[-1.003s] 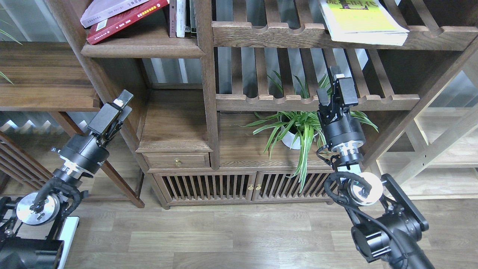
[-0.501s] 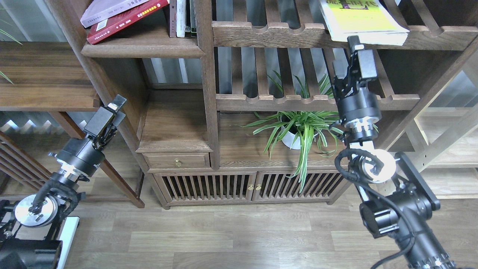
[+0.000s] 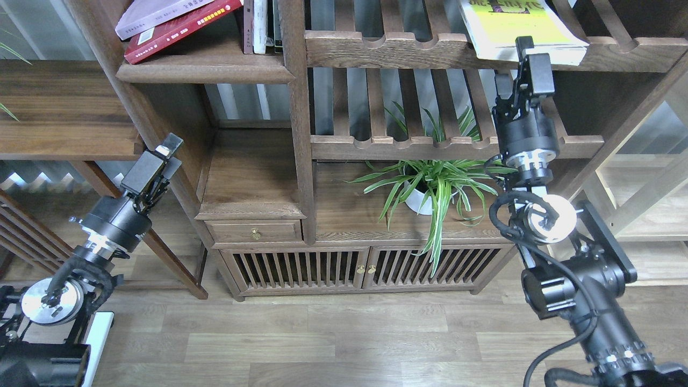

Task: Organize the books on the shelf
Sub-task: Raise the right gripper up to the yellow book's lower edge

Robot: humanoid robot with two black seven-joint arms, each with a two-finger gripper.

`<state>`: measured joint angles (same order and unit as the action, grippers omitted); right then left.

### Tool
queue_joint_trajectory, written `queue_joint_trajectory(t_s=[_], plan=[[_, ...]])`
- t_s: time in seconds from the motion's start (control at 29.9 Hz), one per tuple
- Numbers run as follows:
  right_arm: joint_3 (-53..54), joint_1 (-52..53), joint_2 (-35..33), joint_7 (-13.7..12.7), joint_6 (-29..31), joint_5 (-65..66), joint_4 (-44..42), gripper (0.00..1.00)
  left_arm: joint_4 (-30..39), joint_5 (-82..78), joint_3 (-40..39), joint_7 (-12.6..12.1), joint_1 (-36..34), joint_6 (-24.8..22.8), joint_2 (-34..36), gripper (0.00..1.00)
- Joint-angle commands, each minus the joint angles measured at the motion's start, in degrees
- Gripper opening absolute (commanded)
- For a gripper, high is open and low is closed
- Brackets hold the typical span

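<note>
Up high on my right side, my right gripper [image 3: 529, 51] points at the front edge of the yellow-green book [image 3: 518, 27]. That book lies flat on the top slatted rack [image 3: 387, 48], and its thick white pages hang a bit over the rail. One of the fingers [image 3: 539, 72] looks like it is on the page edge, but the gripper is dark and seen from behind, so I cannot tell how wide the fingers are apart or if they have hold of the book.

My left gripper [image 3: 166, 148] is low on the left side, well away from all the books. It holds nothing. I see it end-on, so I cannot tell if its fingers are apart or together.

At the top left, the dark red book [image 3: 177, 32] lies tilted on the shelf [image 3: 209, 70]. The white-lavender book [image 3: 156, 13] lies on top of it. Just beside them, some thin books [image 3: 262, 27] stand upright against the post.

A green plant [image 3: 430, 185] in a white pot sits lower down, under the second slatted rack [image 3: 430, 145].
</note>
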<state>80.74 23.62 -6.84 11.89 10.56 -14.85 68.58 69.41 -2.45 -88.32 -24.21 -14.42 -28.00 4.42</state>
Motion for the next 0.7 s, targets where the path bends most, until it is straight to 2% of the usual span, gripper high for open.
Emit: queue_joint_trajectory(t_s=[0.0, 0.6, 0.67], plan=[[0.2, 1.4, -0.5, 0.0, -0.7, 0.0, -0.5, 0.99, -0.1, 0.0, 0.1, 0.0, 0.0, 0.0, 0.0, 0.99], [0.0, 1.4, -1.2, 0.2, -0.5, 0.0, -0.6, 0.98, -0.2, 0.0, 0.0, 0.0, 0.1, 0.0, 0.0, 0.99], [-0.1, 1.3, -1.2, 0.2, -0.4, 0.0, -0.6, 0.94, -0.3, 0.0, 0.0, 0.0, 0.2, 0.0, 0.1, 0.99]])
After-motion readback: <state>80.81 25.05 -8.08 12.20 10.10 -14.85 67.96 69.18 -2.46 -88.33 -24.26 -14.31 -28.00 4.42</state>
